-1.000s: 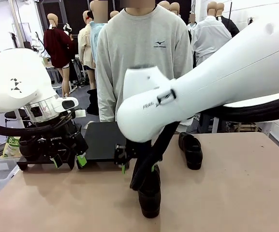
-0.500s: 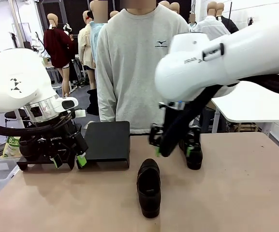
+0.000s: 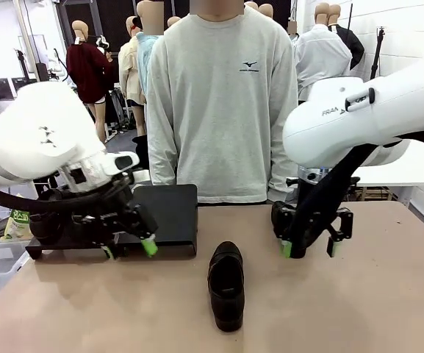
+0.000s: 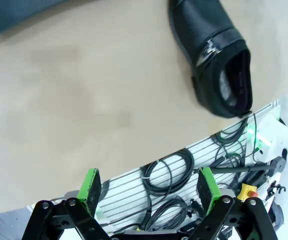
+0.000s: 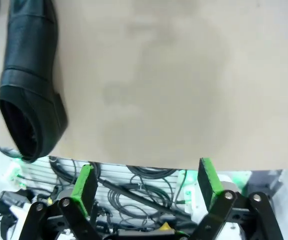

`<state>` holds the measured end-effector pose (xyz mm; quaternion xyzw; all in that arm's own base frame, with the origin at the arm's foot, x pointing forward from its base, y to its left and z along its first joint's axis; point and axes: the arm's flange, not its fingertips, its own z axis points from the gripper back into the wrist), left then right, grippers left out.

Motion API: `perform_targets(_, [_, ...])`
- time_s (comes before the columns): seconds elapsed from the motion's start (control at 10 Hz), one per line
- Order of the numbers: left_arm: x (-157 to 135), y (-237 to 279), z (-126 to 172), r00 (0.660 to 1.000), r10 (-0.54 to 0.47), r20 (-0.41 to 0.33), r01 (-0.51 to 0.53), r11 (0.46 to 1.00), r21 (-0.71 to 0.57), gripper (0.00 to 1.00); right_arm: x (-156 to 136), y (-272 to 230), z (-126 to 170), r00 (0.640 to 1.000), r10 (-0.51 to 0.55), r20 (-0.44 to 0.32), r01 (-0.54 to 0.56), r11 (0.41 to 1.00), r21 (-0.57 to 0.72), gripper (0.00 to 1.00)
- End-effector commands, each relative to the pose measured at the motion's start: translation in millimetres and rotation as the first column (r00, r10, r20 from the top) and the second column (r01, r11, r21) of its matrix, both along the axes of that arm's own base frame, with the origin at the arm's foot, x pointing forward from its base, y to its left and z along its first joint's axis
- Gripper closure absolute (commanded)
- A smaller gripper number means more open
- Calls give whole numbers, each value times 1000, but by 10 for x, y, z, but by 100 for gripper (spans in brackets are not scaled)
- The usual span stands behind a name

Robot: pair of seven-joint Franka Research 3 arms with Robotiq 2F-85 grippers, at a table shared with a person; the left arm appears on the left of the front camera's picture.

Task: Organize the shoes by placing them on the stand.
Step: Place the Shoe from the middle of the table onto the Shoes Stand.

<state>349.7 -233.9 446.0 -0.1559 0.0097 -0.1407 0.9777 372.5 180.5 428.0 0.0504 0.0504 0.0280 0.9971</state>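
Tan table (image 3: 388,294) with the black stand (image 3: 164,213) near its far edge. I see one black shoe (image 3: 226,283) lying mid-table in front of the stand, untouched. My left gripper (image 3: 128,249) and right gripper (image 3: 309,248) hover on either side, fingers spread wide, holding nothing.

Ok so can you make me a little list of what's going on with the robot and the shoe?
shoe: black, lying in the middle of the table, not on the stand
stand: black, at the far side, left of the shoe
left hand: open, holding nothing, just in front of the stand
right hand: open, holding nothing, to the right of the shoe
person: grey sweatshirt, standing behind the table
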Motion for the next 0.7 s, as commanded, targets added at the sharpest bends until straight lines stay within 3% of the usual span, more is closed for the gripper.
perform_targets(0.0, [197,-367,-196,999,47,20,-47,999,6,0,-24,163,29,1000,7,5,-7,1000,-16,0])
perform_targets(0.6, [364,-1093,-582,997,55,56,-62,989,133,0,-24,163,29,1000,7,5,-7,1000,-16,0])
